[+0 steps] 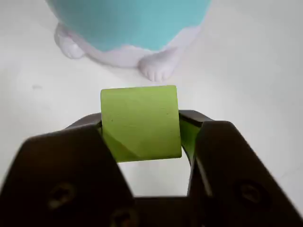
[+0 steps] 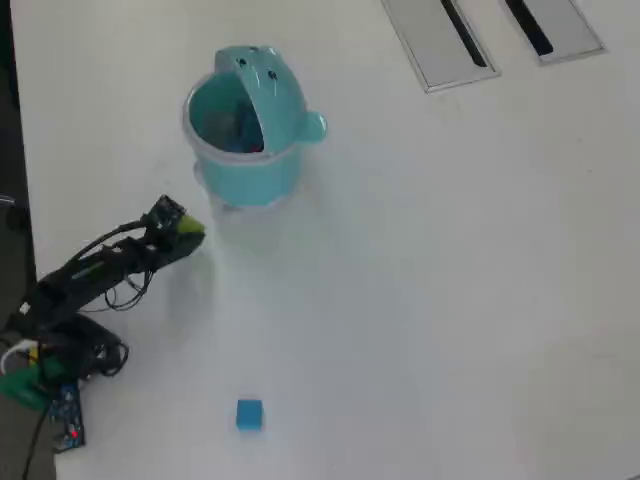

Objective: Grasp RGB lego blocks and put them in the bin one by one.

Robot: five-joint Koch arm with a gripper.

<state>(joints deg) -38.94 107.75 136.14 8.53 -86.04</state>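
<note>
Wrist view, lower centre: gripper (image 1: 141, 137) fingers clamped on yellow-green block (image 1: 140, 122), below the teal bin (image 1: 128, 21).

It looks like an office or meeting room: a wide white table (image 2: 450, 280) has two grey cable hatches (image 2: 437, 40) built into its top, and a small hobby arm (image 2: 95, 275) stands on it.

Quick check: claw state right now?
Claw: closed on the yellow-green block, near the bin.
</note>
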